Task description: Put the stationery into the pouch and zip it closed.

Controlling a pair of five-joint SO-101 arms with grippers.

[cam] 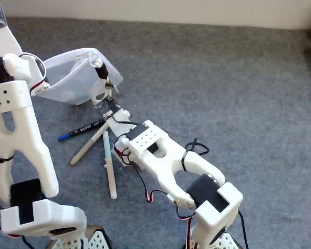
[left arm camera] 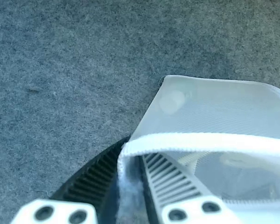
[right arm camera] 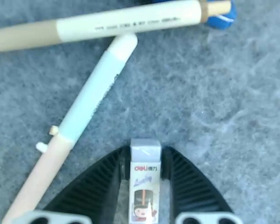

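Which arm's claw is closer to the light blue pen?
Right. The right gripper, closing on an eraser, sits just beside the light blue pen; the left gripper is farther off, clamped on the pouch rim.

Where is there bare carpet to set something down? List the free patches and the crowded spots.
Free: the wide carpet right of the right arm, up to the back wall. Crowded: left of that arm, where the marker, beige pen and pale blue pen lie fanned together near the pouch.
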